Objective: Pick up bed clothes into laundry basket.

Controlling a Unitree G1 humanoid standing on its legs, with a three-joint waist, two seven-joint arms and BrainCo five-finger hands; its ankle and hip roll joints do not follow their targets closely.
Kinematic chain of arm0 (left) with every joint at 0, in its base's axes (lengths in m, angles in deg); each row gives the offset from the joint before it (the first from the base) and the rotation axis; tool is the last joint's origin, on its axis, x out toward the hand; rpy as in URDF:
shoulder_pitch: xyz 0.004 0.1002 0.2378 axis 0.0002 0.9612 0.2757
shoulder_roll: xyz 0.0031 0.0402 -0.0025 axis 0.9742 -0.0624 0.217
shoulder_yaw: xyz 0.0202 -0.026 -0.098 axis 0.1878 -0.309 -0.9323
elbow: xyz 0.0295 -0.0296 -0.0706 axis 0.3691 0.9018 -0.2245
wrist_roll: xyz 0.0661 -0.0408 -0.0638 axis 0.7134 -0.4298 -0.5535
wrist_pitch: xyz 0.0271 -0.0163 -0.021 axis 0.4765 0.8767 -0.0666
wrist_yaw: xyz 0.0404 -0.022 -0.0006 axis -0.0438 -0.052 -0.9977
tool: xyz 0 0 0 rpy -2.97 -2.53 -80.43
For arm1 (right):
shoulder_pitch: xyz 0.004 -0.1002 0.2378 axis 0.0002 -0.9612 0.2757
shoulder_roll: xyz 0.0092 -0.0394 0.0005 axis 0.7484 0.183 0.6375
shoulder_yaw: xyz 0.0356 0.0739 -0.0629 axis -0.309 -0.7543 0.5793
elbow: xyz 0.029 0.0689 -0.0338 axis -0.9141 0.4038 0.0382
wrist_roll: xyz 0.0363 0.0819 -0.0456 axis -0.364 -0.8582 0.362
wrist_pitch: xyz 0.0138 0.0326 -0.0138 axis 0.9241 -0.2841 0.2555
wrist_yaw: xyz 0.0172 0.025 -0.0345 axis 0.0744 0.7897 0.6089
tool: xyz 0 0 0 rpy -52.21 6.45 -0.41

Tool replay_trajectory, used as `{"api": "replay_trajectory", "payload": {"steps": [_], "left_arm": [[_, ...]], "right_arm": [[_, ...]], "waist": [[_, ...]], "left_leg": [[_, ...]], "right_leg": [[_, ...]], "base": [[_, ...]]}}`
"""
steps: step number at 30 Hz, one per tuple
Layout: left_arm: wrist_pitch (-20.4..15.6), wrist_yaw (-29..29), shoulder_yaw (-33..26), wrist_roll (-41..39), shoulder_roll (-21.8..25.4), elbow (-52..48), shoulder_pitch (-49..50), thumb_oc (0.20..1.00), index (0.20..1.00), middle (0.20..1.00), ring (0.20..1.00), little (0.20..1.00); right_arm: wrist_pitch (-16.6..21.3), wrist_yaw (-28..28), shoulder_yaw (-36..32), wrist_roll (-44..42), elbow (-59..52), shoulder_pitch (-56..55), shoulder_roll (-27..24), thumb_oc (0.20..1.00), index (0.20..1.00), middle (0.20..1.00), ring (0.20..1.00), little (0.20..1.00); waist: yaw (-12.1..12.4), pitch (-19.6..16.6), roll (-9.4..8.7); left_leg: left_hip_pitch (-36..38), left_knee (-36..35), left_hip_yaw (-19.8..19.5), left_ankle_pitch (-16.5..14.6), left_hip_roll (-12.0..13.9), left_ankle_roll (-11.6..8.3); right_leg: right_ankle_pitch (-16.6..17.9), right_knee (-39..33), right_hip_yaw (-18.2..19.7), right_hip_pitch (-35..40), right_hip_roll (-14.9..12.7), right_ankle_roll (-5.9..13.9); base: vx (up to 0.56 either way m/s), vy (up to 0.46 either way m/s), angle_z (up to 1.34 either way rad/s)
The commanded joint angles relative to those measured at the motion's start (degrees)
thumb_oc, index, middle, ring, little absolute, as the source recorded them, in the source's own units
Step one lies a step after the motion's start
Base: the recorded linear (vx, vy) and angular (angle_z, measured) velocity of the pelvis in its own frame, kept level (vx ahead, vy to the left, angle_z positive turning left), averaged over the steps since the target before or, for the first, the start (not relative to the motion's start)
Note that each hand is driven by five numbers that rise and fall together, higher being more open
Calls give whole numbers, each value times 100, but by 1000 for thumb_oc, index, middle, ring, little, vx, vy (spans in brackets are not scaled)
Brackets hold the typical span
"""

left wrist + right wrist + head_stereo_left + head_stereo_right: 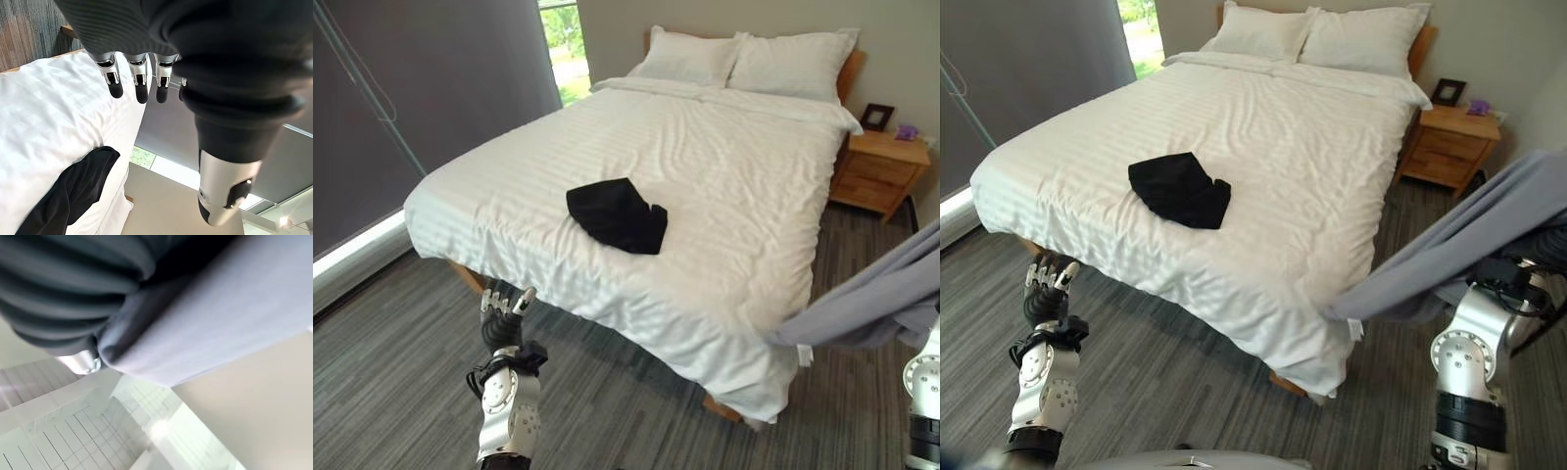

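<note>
One grey cloth garment [1449, 250] hangs at four o'clock, draped over the right hand [83, 363], whose grasp cannot be told. It may slide off. The left hand [501, 318] is released and empty, while the black folded garment [619, 213] lies uncollected mid-bed.

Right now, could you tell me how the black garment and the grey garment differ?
The black garment lies bunched on the bed; the grey garment hangs in the air off the robot's right arm, past the bed's corner. The black garment looks compact, the grey garment stretched long. Both are soft clothes.

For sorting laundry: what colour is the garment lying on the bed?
Black garment on the white bed; clearest in the left eye view.
</note>
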Motion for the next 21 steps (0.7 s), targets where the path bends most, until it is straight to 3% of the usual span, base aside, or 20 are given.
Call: {"api": "replay_trajectory", "payload": {"steps": [1, 14, 15, 19, 21], "left_arm": [[-290, 96, -230, 271, 391, -207, -375, 1000, 1000, 1000, 1000, 1000], [-314, 189, 94, 264, 175, -257, -343, 1000, 1000, 1000, 1000, 1000], [-1109, -6, 289, 92, 539, -1123, -1348, 1000, 1000, 1000, 1000, 1000], [-1000, -62, 249, 417, 736, -922, -1266, 1000, 1000, 1000, 1000, 1000], [-1023, 29, 211, 347, 778, -861, -1329, 1000, 1000, 1000, 1000, 1000]], "right_arm": [[213, -131, -317, 487, -95, 210, -50, 200, 200, 200, 200, 200], [-409, 289, 1007, 447, 218, -393, 1241, 200, 200, 200, 200, 200], [769, 816, 324, -933, 371, 516, 1051, 200, 200, 200, 200, 200], [818, 856, 247, -1002, 389, 560, 1114, 200, 200, 200, 200, 200], [704, 885, 271, -860, 367, 483, 1032, 200, 200, 200, 200, 200]], "waist": [[-34, 70, -216], [-52, 319, -143], [-542, 763, 461], [-603, 802, 476], [-685, 859, 548]], "left_leg": [[722, 68, 189, -667, 416, -306], [722, 68, 163, -627, 424, -289], [449, 68, 330, -1088, 100, -303], [647, 68, 494, -1066, 198, -350], [1002, 68, 650, -945, 262, -417]], "right_leg": [[1076, -286, -80, -500, -305, 48], [1040, -197, -31, -542, -298, -7], [1711, -107, -371, -1935, -169, 15], [1606, 8, -334, -1934, -84, -11], [1357, 244, -237, -1939, 42, -104]], "base": [[-1, 10, -12], [-4, 1, -3], [34, -31, 3], [25, -85, -13], [77, -147, -62]]}}
